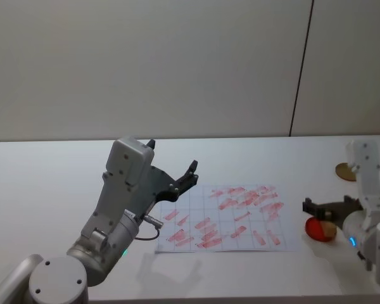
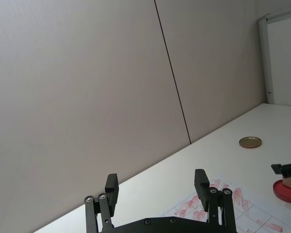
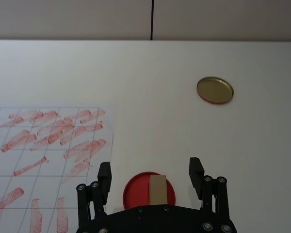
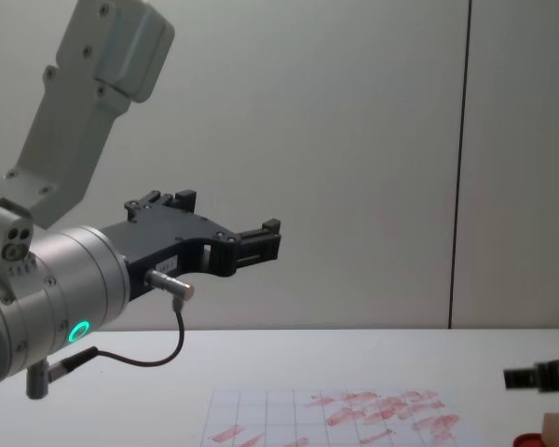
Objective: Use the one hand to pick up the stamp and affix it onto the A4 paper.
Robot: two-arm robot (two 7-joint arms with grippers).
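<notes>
The right gripper (image 3: 150, 174) is low over the table at the right side, and its two black fingers (image 3: 196, 171) are spread apart, with nothing gripped between them. In the right wrist view the stamp (image 3: 157, 189), a small tan wooden block, is seen in the gap between these fingers, but I see no finger touching it. The stamp rests on the red round pad (image 3: 136, 191) (a flat disc, wider than the stamp). In the head view the same gripper (image 1: 326, 207) is just beside the right edge of the A4 paper (image 1: 225, 218), and the pad (image 1: 314, 229) with the stamp (image 1: 329, 231) is below it. The paper lies flat on the white table (image 1: 38, 183); it carries a faint grid and many smeared red marks. Behind the pad, well apart from it toward the wall, lies a gold-brown round disc (image 3: 215, 90). The left gripper (image 4: 219, 237) is lifted in the air above the left part of the paper, its fingers (image 2: 201, 180) released and wide, holding nothing.
</notes>
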